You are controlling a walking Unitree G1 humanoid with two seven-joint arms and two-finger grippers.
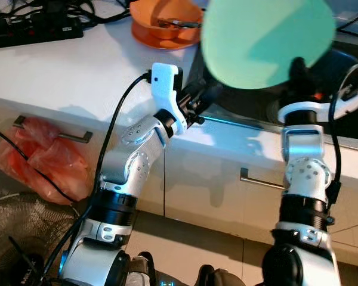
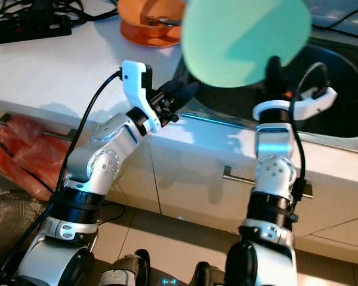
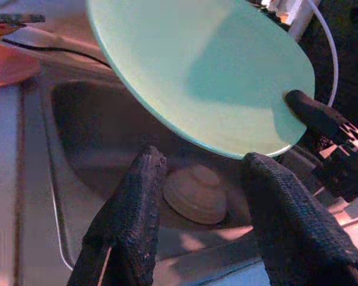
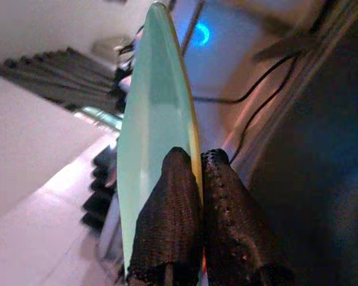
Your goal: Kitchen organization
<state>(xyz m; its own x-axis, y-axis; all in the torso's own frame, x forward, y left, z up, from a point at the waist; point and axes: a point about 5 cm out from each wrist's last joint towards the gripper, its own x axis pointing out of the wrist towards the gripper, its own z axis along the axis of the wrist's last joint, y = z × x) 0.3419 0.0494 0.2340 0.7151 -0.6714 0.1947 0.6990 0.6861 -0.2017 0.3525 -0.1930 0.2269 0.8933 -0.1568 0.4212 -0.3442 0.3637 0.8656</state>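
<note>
A pale green plate (image 1: 267, 42) is held up, tilted, over the dark sink (image 1: 349, 122). My right gripper (image 4: 200, 196) is shut on the plate's lower rim, one finger on each face. My left gripper (image 3: 201, 161) is open at the counter's front edge, left of the sink, and points into the basin just under the plate without touching it. A small beige ridged dish (image 3: 196, 193) lies upside down on the sink floor beyond the left fingers (image 3: 137, 196).
An orange bowl (image 1: 167, 24) with a utensil in it stands on the white counter (image 1: 77, 65) left of the sink. A black power strip (image 1: 36, 30) with cables lies at the far left. A red plastic bag (image 1: 42, 158) hangs below, above a fan (image 1: 18, 238).
</note>
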